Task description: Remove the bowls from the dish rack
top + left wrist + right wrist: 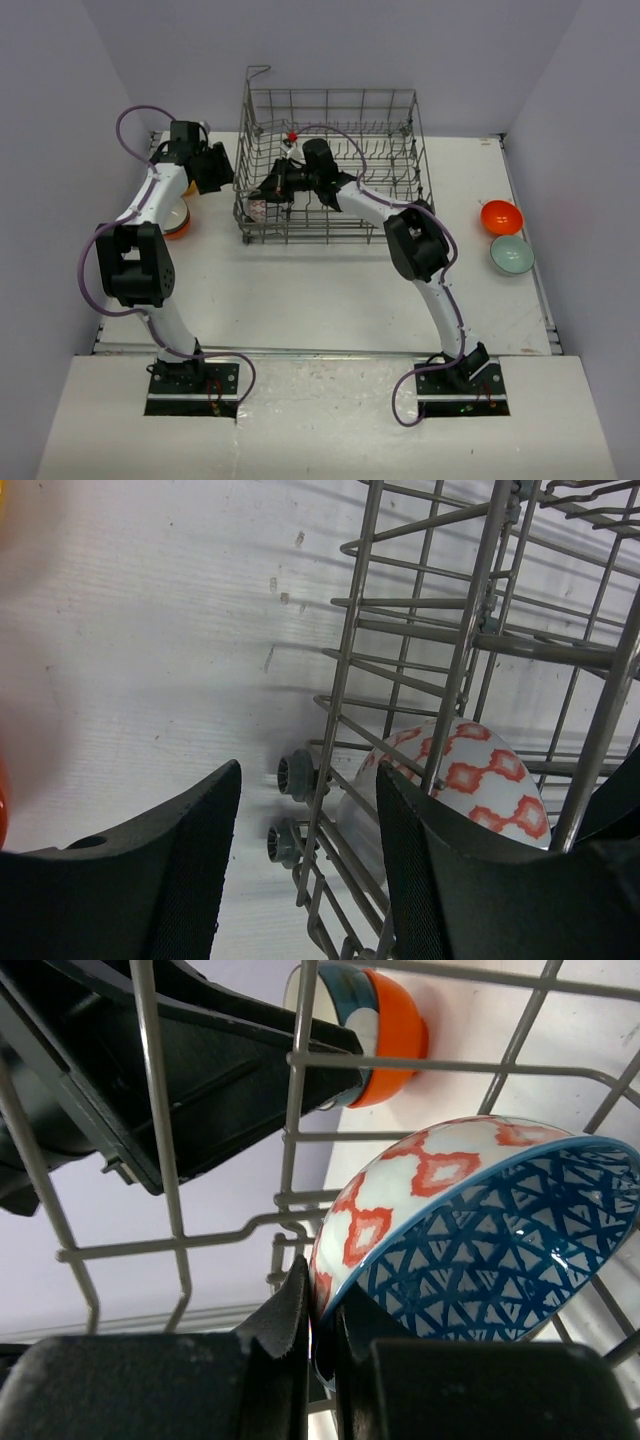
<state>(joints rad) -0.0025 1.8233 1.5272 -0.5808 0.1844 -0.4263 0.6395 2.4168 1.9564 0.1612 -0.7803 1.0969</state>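
- Right hand (320,1305) is nearest the lens in its wrist view. Its two fingers are clenched on the rim of the patterned bowl (470,1230), one finger inside the wall and one outside.
- This bowl, red and white outside and blue inside, lies tilted on its side in the dish rack (330,100), at the left end, close to the wire wall.
- It looks glazed and hard, so I judge it stiff, rather light, slippery, and easy to chip against the wires.
- The rim seems the right place to hold, because the round body gives no edge to pinch. The grip is narrow, so the bowl may swing when it is lifted.
- Lifting should probably go straight up, clear of the tines.
- Left hand (310,780) is released and holds nothing, just outside the left wall of the rack.
- An orange bowl (501,215) and a pale bowl (511,255) sit on the counter (320,290), well apart from the rack on the right.
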